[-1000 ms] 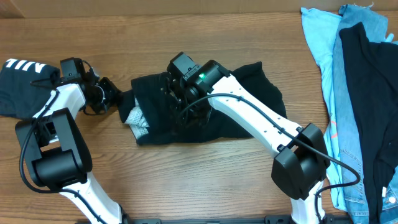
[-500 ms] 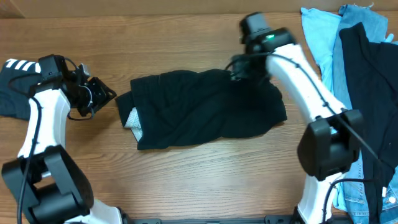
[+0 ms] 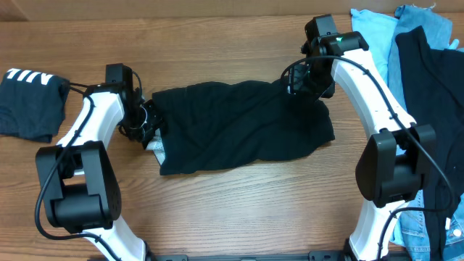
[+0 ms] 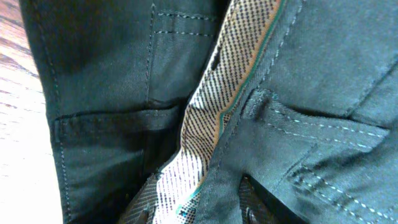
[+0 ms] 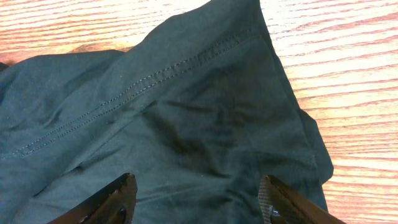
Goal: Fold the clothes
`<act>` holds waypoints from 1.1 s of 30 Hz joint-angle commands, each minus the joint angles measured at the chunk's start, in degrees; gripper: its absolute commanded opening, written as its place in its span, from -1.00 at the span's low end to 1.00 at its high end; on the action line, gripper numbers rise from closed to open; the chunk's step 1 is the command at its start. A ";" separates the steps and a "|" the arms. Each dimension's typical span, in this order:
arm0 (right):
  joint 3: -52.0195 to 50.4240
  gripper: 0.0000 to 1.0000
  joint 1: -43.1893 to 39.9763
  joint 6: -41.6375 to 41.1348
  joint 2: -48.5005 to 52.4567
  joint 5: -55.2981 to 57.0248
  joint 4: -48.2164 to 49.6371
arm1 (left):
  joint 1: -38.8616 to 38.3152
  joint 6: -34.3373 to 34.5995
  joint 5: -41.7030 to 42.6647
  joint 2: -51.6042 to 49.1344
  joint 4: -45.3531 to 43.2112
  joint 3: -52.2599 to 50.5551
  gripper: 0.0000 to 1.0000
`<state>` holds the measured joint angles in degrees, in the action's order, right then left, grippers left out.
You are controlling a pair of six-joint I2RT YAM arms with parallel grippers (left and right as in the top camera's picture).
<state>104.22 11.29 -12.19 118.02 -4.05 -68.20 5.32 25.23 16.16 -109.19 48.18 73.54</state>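
A black garment (image 3: 239, 127) lies spread across the table middle, with a light dotted lining at its left edge (image 3: 154, 145). My left gripper (image 3: 148, 123) is at that left edge. In the left wrist view its fingers (image 4: 199, 202) stand apart with the lined band (image 4: 217, 106) between them. My right gripper (image 3: 304, 81) is over the garment's top right corner. In the right wrist view it is open (image 5: 196, 202), its fingers wide apart well above the black fabric (image 5: 174, 124), holding nothing.
A black tee with white stripes (image 3: 29, 101) lies at the far left. A pile at the right edge holds a light-blue piece (image 3: 373, 43), a denim piece (image 3: 424, 18) and a black piece (image 3: 428, 109). Bare wood shows in front of the garment (image 3: 239, 210).
My right gripper moved from the garment's middle to its top right corner, and the garment now lies about as wide as before. My left gripper swung out left, then came back to the garment's left edge.
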 commanded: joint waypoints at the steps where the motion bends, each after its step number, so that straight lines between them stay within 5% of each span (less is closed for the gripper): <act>1: -0.46 0.35 0.09 0.24 -0.87 -0.13 0.22 | -0.15 1.81 3.54 -0.33 -1.79 -0.15 -0.05; 6: -0.46 0.34 0.09 0.24 -0.87 -0.13 0.17 | -3.45 1.86 4.42 -0.35 -4.63 -0.33 -0.17; 8: -0.46 0.34 0.09 0.22 -0.87 -0.13 0.15 | -3.69 2.21 4.44 -0.35 -5.55 -0.33 -0.56; 9: -0.46 0.35 0.09 0.22 -0.87 -0.13 0.15 | -3.69 2.25 4.44 -0.35 -5.79 -0.33 -0.92; 16: -0.46 0.35 0.09 0.22 -0.87 -0.11 0.22 | 1.07 -0.35 2.71 7.41 4.83 5.16 -0.92; 19: -0.46 0.35 0.09 0.22 -0.87 -0.13 0.13 | 6.12 10.80 -15.98 14.95 25.27 7.17 -0.92; 24: -0.46 0.35 0.09 0.22 -0.87 -0.13 -0.57 | 7.04 10.75 -19.56 13.55 21.05 1.03 -0.90; 25: -0.46 0.35 0.09 0.22 -0.87 -0.13 -0.72 | 7.04 10.75 -19.96 12.98 19.12 -1.01 -0.76; 27: -0.46 0.35 0.09 0.22 -0.87 -0.13 -0.74 | 6.88 10.75 -19.50 11.74 15.37 -5.16 -0.10; 33: -0.46 0.36 0.09 0.42 -0.87 -0.15 -3.69 | 8.28 6.62 -24.22 11.13 16.79 -2.27 -0.08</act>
<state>104.12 11.29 -11.97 118.02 -4.08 -70.98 12.56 33.89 -4.67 -98.10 63.75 67.59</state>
